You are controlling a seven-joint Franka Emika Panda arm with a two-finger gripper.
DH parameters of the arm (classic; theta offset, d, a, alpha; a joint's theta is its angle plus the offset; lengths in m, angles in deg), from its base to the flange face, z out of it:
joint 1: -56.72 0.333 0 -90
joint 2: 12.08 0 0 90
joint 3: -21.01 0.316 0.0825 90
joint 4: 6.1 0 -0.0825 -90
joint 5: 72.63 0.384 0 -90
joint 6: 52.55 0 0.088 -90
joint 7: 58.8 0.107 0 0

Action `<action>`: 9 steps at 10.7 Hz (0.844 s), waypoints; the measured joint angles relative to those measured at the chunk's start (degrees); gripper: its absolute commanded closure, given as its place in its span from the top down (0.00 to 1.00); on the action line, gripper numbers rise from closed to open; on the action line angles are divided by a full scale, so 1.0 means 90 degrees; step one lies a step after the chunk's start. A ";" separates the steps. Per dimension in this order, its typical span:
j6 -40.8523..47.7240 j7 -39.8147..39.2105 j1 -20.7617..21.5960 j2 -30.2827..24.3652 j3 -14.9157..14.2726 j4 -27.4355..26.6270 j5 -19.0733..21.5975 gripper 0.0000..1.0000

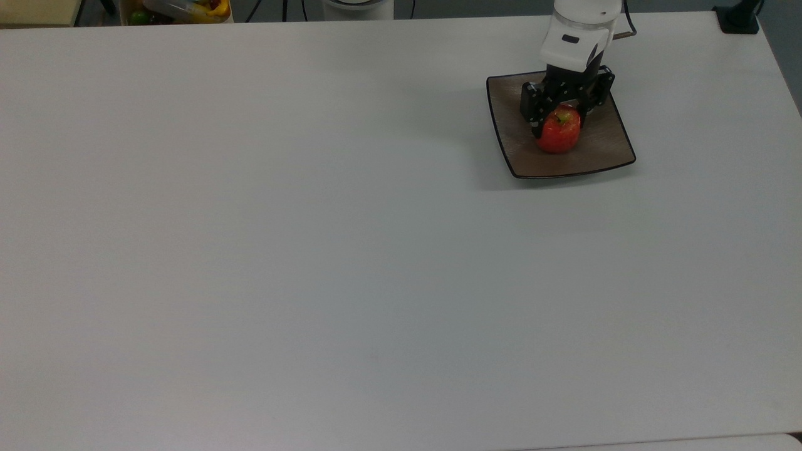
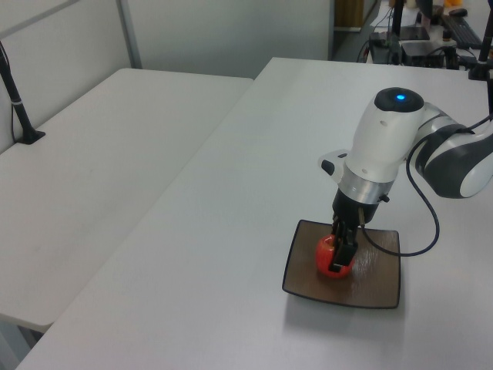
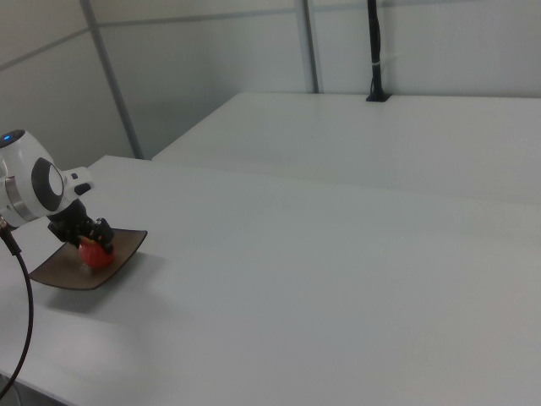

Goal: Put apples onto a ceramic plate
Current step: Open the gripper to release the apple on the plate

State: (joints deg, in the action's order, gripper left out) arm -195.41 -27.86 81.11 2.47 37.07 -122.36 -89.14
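A small red apple with a green patch at its stem rests on the square brown ceramic plate at the far right of the table in the top view. My gripper comes down from above, its black fingers on either side of the apple, shut on it. From the left view, the apple sits near the middle of the plate with the gripper partly covering it. The right view has apple, plate and gripper at its left.
A container of mixed fruit stands beyond the table's far left edge in the top view, and a black clamp at the far right corner. A second table adjoins in the left view. The arm's cable hangs beside the plate.
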 measured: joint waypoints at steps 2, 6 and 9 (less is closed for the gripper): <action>0.0000 0.0005 0.0000 0.0000 0.0000 0.0000 0.0000 0.89; 0.0000 0.0444 0.0003 0.0028 0.0004 0.0011 -0.0002 1.00; 0.0290 0.0666 0.0007 0.0027 0.0092 0.0215 -0.0003 1.00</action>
State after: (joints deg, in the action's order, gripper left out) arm -192.81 -21.87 81.17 2.71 37.89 -120.43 -89.16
